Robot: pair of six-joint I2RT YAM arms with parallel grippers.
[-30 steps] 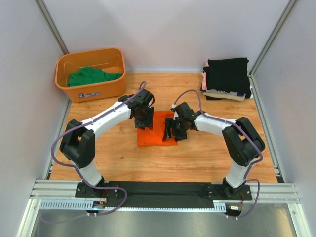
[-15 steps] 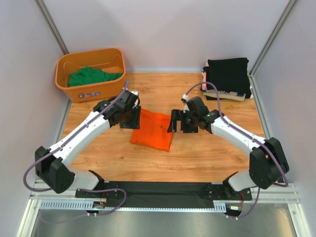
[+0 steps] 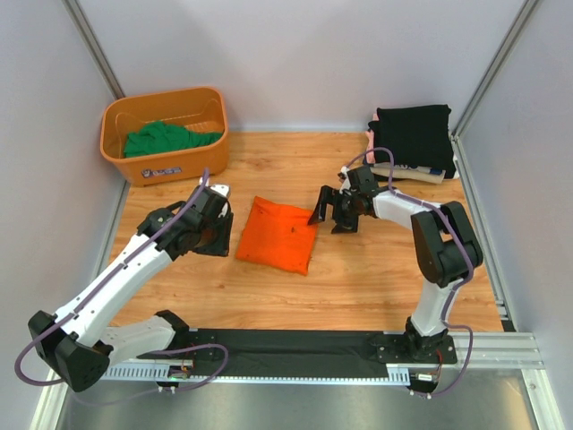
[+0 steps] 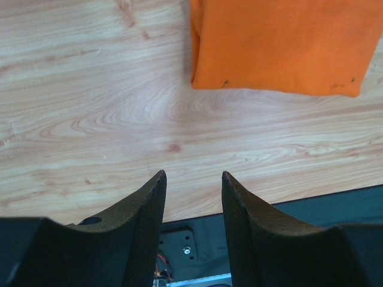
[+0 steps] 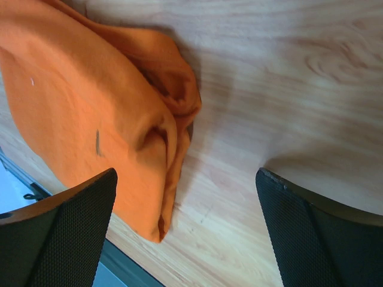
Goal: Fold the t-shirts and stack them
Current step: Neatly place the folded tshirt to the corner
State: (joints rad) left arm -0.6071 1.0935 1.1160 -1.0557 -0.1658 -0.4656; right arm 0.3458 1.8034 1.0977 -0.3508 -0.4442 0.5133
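The folded orange shirt [image 3: 276, 235] lies flat in the middle of the counter [image 3: 376, 278], between the two arms and touched by neither. The left end effector [image 3: 219, 237] sits just beside its left edge, jaws a narrow gap apart and empty. In the left wrist view the shirt [image 4: 281, 42] is ahead and off to the right of the fingers [image 4: 143, 215]. The right end effector [image 3: 329, 218] sits just beside the shirt's right edge, jaws spread wide and empty, with the rumpled edge of the cloth [image 5: 90, 107] to the left in its own view.

What the next move turns on, as I judge it, is that the stack of folded shirts [image 3: 412, 134] (a black one on top) stands at the far right corner, so the orange shirt has to travel right and away from the bases. The right arm lies between shirt and stack and is the nearer one. The shirt is close to square and slightly turned, so it offers no strong long axis. A green shirt [image 3: 166, 139] waits in the basket [image 3: 192, 161] at far left.
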